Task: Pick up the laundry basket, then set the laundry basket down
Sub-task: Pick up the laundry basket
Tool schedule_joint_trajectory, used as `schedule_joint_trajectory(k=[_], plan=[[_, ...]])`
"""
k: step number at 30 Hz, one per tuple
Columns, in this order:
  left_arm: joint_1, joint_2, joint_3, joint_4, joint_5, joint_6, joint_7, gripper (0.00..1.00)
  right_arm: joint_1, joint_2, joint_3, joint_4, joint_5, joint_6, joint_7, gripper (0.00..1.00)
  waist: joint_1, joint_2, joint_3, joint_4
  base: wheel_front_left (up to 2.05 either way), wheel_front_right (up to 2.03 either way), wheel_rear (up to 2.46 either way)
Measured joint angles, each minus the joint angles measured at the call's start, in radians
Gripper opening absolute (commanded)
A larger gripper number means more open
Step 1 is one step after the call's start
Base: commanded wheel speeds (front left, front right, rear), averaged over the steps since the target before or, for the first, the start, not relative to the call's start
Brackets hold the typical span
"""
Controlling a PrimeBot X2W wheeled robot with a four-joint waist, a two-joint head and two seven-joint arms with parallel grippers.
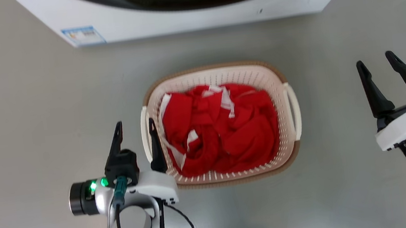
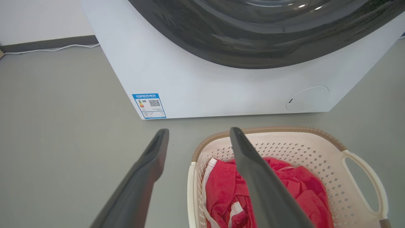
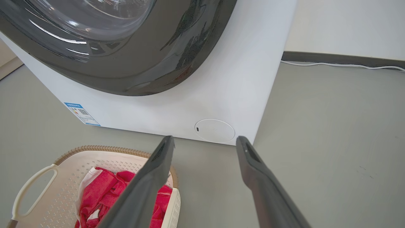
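left gripper: my jaws are wide. One finger is over bare floor outside the laundry basket, the other above its inside. The left loop handle sits between them. Contact: can't tell.
right gripper: jaws wide, holding nothing. It's over the floor, well apart from the right loop handle.
basket position: upright on the floor between my two grippers, nearer the left one and close in front of the washer.
contents: crumpled red clothes with white trim, covering the bottom.
surface: smooth matte grey floor, with a soft glare patch near my left forearm.
washer front: white front-loader with a dark round door. Blue label at one lower corner, round cover at the other.
room: pale wall with a dark baseboard. A white cable runs along the floor at its foot, on both sides of the washer.
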Motion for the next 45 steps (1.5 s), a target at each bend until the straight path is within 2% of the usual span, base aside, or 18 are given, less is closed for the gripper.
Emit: schedule_joint_trajectory(k=[11, 26, 38, 45], plan=[[-0.116, -0.001, -0.043, 0.111, -0.073, 0.009, 0.000, 1.00, -0.077, -0.009, 0.128, 0.026, 0.047, 0.000, 0.000, 1.00, 0.0000, 0.0000, 0.139, 0.024, 0.00, 0.00, 0.00], [-0.280, -0.008, -0.126, 0.296, -0.189, -0.039, -0.003, 1.00, -0.212, -0.015, 0.272, 0.156, 0.110, 0.000, -0.001, 1.00, 0.0000, 0.0000, 0.270, 0.047, 0.00, 0.00, 0.00], [-0.424, -0.013, -0.223, 0.496, -0.314, -0.085, -0.004, 1.00, -0.313, 0.029, 0.357, 0.243, 0.153, 0.000, -0.001, 1.00, 0.0000, 0.0000, 0.338, 0.045, 0.00, 0.00, 0.00], [-0.496, -0.014, -0.317, 0.583, -0.378, -0.105, -0.002, 1.00, -0.356, 0.058, 0.398, 0.309, 0.190, 0.000, -0.001, 1.00, 0.0001, 0.0000, 0.358, 0.045, 0.00, 0.00, 0.00]])
